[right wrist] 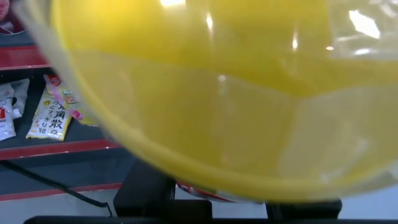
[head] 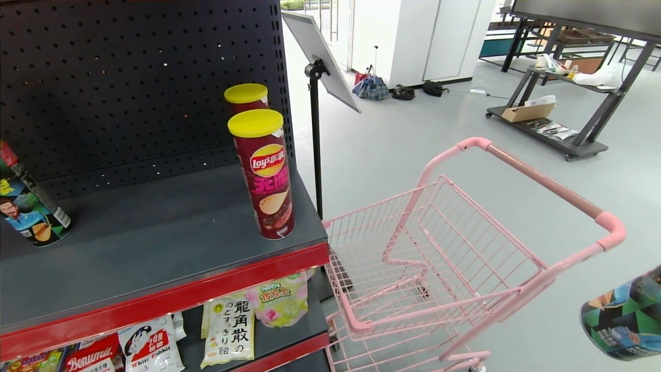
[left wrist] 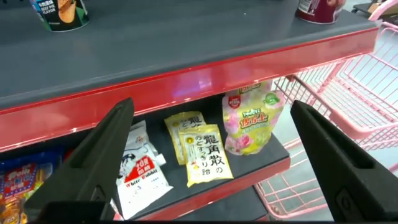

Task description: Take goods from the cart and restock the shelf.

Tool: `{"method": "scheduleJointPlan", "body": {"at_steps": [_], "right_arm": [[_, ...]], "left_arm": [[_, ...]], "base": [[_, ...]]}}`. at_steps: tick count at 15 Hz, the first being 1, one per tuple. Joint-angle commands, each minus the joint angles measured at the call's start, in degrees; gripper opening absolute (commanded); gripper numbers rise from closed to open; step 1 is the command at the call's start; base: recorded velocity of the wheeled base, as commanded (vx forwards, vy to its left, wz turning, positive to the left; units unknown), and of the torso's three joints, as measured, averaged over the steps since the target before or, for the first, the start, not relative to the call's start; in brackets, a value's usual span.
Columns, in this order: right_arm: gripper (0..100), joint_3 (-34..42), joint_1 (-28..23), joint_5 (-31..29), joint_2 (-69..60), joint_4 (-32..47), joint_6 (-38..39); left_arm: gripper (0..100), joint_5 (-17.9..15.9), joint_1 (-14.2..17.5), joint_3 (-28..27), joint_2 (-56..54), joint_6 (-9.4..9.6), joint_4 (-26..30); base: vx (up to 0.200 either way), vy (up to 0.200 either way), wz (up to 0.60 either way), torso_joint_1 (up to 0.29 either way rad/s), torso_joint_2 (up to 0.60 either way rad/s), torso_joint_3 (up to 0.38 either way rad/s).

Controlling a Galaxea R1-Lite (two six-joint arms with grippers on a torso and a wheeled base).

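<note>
Floor [head: 413, 155]: pale grey, smooth, evenly lit. White cabinets [head: 423, 36] at the far side, bags [head: 371, 87] heaped at their foot. Tilted board [head: 323, 57] on a black stand. Dark metal trolley table [head: 578, 146] (cardboard box [head: 528, 111] on its lower shelf).

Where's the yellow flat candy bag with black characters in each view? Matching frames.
Head view: yellow flat candy bag, lower shelf, below the red shelf edge.
Left wrist view: lower shelf, under that edge.
Right wrist view: lower shelf, beyond the yellow lid.
Shared landmark: red shelf edge.
</note>
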Motion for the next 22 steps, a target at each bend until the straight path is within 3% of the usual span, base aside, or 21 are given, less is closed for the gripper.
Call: {"method": "scheduleJointPlan", "body": {"at_steps": [1,10,16,22], "right_arm": [[0,0.4,-0.1,0.0,0.3,0.0,-0.1],[0,5.1,-0.1,0.0,-4.4,0.2,-0.3],[0,11.7,0.4,-3.4,-16.0,0.3,-0.1],[0,13.0,0.4,-3.0,-20.2,-0.1,-0.1]], "left_arm": [[100,0.0,0.0,0.0,0.0,-0.02,0.0],[100,0.0,0.0,0.0,0.0,-0.02,0.0],[100,0.0,0.0,-0.1,0.0,-0.02,0.0],[100,0.0,0.0,0.0,0.0,-0.02,-0.1]], "base": [[0.0,0.0,0.6,0.022,-0.04,-0.032],[0.0,0.0,0.53,0.006,0.0,-0.003],[0.0,0.2,0.0,0.0,0.01,0.002],[0.0,0.2,0.0,0.003,0.0,0.003]]}}
